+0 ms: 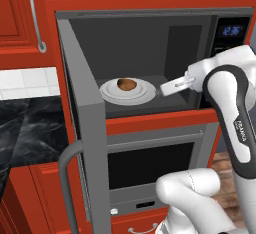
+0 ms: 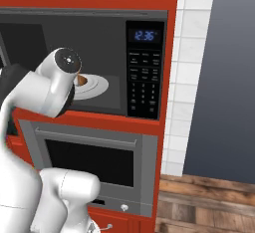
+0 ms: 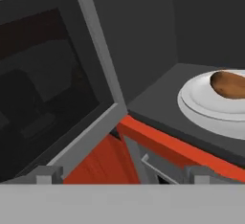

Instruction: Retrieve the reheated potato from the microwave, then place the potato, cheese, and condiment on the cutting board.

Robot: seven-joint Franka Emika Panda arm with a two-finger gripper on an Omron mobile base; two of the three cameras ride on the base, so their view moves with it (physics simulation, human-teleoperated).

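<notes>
The microwave (image 1: pixel 227 53) stands open, its door (image 1: pixel 85 128) swung out to the left. Inside, the brown potato (image 1: pixel 126 84) lies on a white plate (image 1: pixel 145 94). My gripper (image 1: pixel 169 86) is still outside the cavity, in front of the microwave opening, open and holding nothing. In the hand view the fingertips (image 3: pixel 48 174) stand wide apart, with the potato (image 3: pixel 229 84) at upper right and the door (image 3: pixel 48 84) at left. My arm covers most of the potato (image 2: pixel 81 80) in the right base view. The cheese, condiment and cutting board are out of view.
A grey oven (image 1: pixel 150 165) with a bar handle (image 2: pixel 89 140) sits below the microwave. The door's curved handle (image 1: pixel 67 178) juts toward me at lower left. A black marble counter (image 1: pixel 30 128) lies to the left, and red cabinets surround everything.
</notes>
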